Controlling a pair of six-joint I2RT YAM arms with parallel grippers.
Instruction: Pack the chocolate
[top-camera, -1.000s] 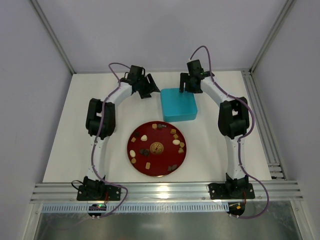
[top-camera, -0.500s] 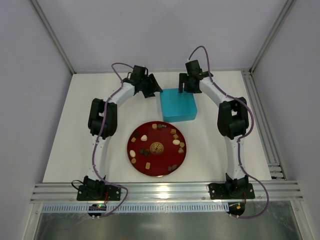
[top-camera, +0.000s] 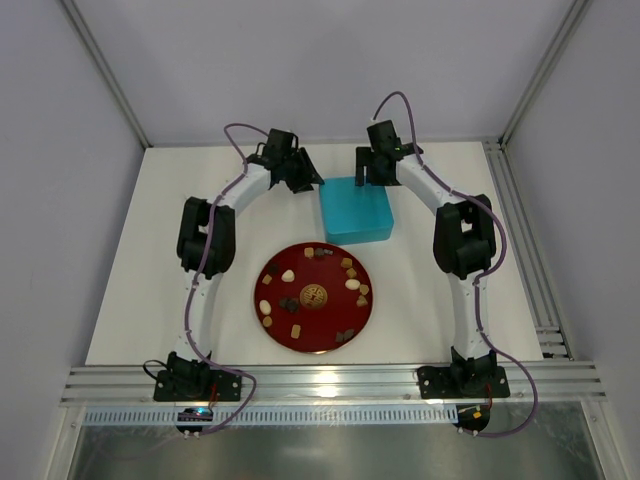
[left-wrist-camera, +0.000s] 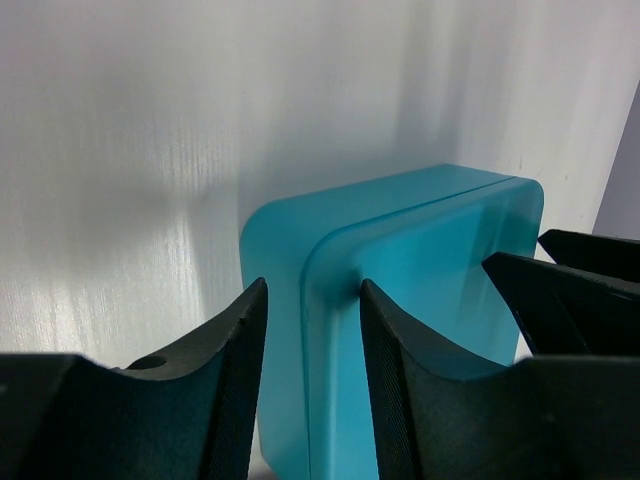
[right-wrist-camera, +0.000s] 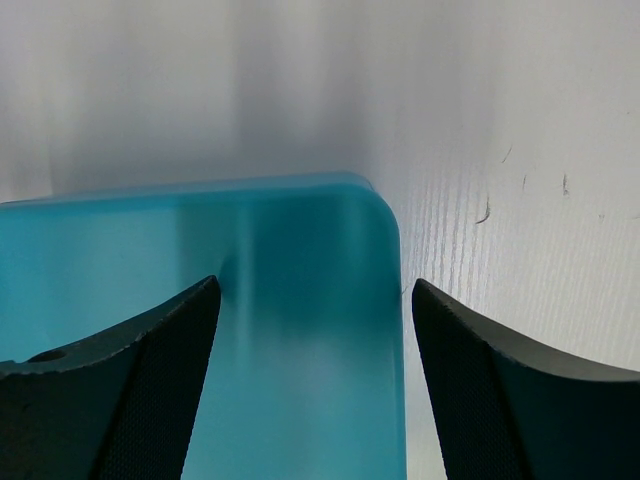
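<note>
The chocolate (top-camera: 288, 275), several small brown, tan and cream pieces, lies in a ring on a red plate (top-camera: 262, 300) with a gold emblem at its middle. Behind the plate stands a teal lidded box (top-camera: 357, 210). My left gripper (top-camera: 312, 180) is at the box's back left corner. In the left wrist view its jaws (left-wrist-camera: 313, 300) straddle the lid's rim on the box (left-wrist-camera: 440, 250) with gaps on both sides. My right gripper (top-camera: 368, 178) is at the back edge. It stands wide open (right-wrist-camera: 315, 300) over a corner of the box (right-wrist-camera: 120, 260) and holds nothing.
The white table (top-camera: 150, 250) is bounded by a grey back wall and side posts. A metal rail (top-camera: 520, 200) runs along its right edge. The right gripper's black fingers (left-wrist-camera: 580, 290) show at the box's far side in the left wrist view.
My left gripper has shifted right to the box's corner and its jaws have narrowed around the lid's rim. My right gripper has edged slightly left and stays equally open.
</note>
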